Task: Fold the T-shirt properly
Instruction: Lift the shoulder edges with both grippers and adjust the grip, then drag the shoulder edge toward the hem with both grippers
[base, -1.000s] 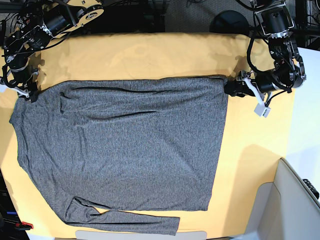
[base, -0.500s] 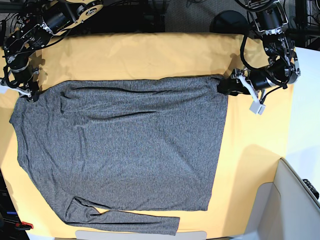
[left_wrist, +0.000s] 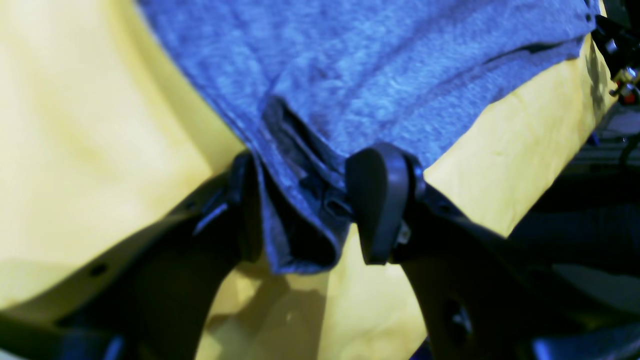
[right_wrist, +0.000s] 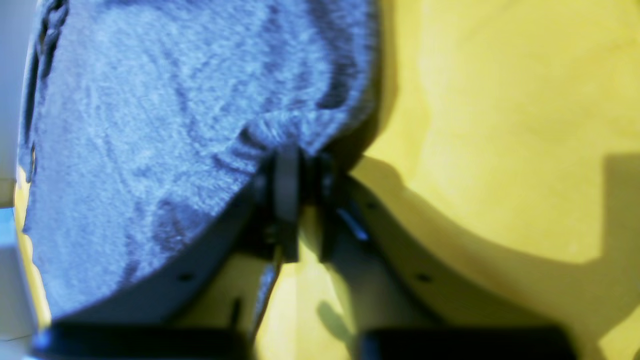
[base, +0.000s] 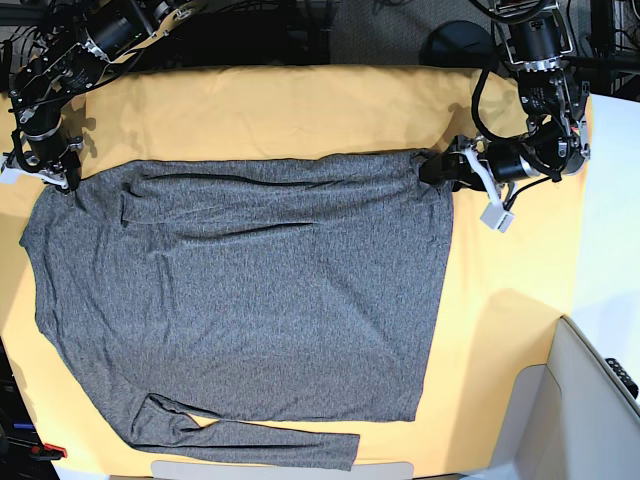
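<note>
yellow table cloth (base: 300, 110) lies under our t-shirt (base: 250, 290). our right gripper (right_wrist: 295, 172) pinches one shirt corner tight. our left gripper (left_wrist: 300, 210) has wide jaws around the other corner, so that corner could slip out.

A yellow-orange cloth (base: 300, 110) covers the table, lying mostly smooth with faint creases along its far strip. Beyond its far edge the floor (base: 380, 35) is dark grey, and a round black base (base: 458, 45) stands there. Along the right side runs a white surface (base: 610, 240). A pale grey panel (base: 590, 410) fills the near right corner, with a small black object (base: 625, 375) at its edge.
</note>
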